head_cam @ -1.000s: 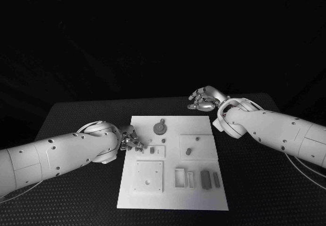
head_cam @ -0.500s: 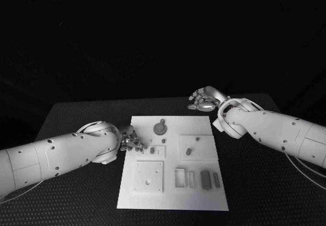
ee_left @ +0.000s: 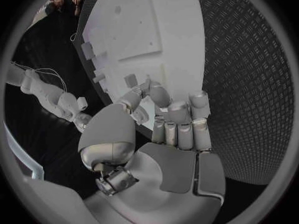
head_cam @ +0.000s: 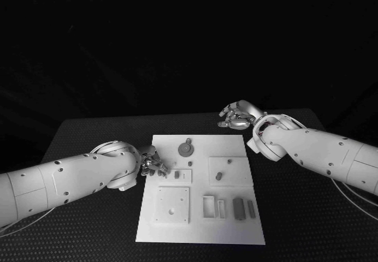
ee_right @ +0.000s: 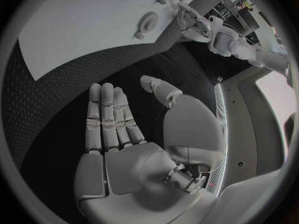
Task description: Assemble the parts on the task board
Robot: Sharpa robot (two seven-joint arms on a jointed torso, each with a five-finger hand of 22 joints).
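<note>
The white task board (head_cam: pixel 201 224) lies in the middle of the table. A round grey part (head_cam: pixel 185 149) sits near its far edge, small parts (head_cam: pixel 218 176) near the middle, and dark bars (head_cam: pixel 238 207) at the near right. My left hand (head_cam: pixel 153 165) is at the board's left edge, its fingertips by a small recess with a part (head_cam: pixel 179 174). In the left wrist view the fingers (ee_left: pixel 181 122) lie close together over the board's edge (ee_left: pixel 156 25); anything between thumb and finger is hidden. My right hand (head_cam: pixel 235 117) hovers beyond the far right corner, palm (ee_right: pixel 134 164) flat, fingers close together, holding nothing.
A square raised plate (head_cam: pixel 172 204) and a frame-shaped piece (head_cam: pixel 208 206) sit on the board's near half. Black textured table (head_cam: pixel 307 218) surrounds the board on all sides. The right wrist view shows the round part (ee_right: pixel 148 21) and my left hand (ee_right: pixel 187 22) across the board.
The left hand's fingers have stayed nearly in place at the board's left edge. The right hand has not moved.
</note>
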